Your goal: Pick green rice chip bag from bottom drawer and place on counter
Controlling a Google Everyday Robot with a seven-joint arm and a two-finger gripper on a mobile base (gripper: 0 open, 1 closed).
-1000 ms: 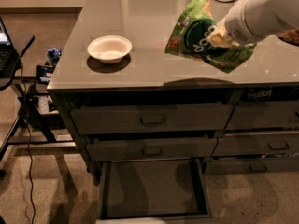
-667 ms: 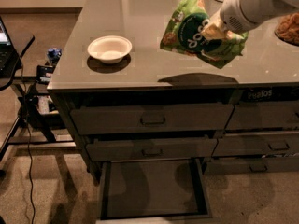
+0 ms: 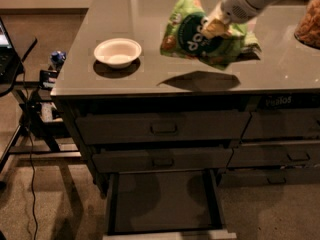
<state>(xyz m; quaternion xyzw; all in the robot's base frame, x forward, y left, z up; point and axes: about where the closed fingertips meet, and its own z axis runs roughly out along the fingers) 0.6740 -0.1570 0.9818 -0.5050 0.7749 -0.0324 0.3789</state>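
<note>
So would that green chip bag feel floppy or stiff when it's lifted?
Probably floppy: the green rice chip bag hangs tilted and crumpled where the pincer pinches it. Likely light for its size too, since that single pinch holds the whole bag clear of the counter, with its shadow cast below.

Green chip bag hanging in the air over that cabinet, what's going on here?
The robot's gripper grips the green rice chip bag and holds it in the air above the counter, its shadow falling near the front edge. The bottom drawer stands pulled open below. A white bowl sits on the counter left of the bag. The bag is not yet set down.
</note>
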